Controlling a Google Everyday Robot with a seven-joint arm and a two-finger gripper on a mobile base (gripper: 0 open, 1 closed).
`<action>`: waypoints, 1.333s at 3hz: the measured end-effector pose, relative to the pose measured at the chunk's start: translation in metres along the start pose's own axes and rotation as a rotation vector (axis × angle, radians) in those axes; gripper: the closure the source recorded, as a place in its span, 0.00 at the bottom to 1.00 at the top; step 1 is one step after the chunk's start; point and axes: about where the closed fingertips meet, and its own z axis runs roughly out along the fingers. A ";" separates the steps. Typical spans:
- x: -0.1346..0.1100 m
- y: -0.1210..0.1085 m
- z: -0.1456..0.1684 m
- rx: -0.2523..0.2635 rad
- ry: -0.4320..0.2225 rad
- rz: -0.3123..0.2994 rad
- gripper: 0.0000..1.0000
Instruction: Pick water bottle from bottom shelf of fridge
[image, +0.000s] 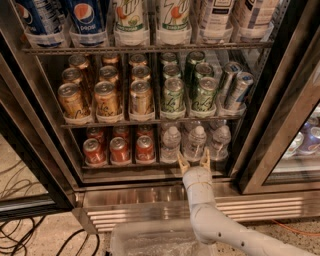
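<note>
End effector (194, 162) is up at the front lip of the fridge (49, 165), two tan fingers spread apart with open space between them, gripping nothing, and my white arm (220, 231) trails back down to the lower right. Taking in the surroundings: the black frame is open in front of me, and a glass door (280, 115) stands off on the right with more drinks dimly visible behind it. Below the opening runs the slatted stainless-steel base (145, 212). On the speckled floor (40, 227) at lower left lie black cables (20, 237), and a clear plastic bin (150, 242) sits at the bottom edge. Up top, big labelled soda cans (86, 17); one rack down, gold cans (106, 97) on the left and green cans (174, 94) on the right. Now the bottom shelf (130, 169), my desk for this job: red cans (119, 149) fill the left lanes, and three clear bottles stand upright in the right lanes. The water bottle (195, 141) is the middle one, white cap up, right at the front of its lane, with a left bottle (171, 142) and a right bottle (220, 140) close on either side. My fingertips sit just in front of and below it, one either side of its base. I cannot tell if they touch it.
</note>
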 end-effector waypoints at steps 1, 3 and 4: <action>-0.002 0.000 0.008 0.015 -0.026 0.008 0.37; -0.007 0.000 0.026 0.040 -0.077 0.021 0.38; -0.009 -0.001 0.038 0.056 -0.103 0.024 0.38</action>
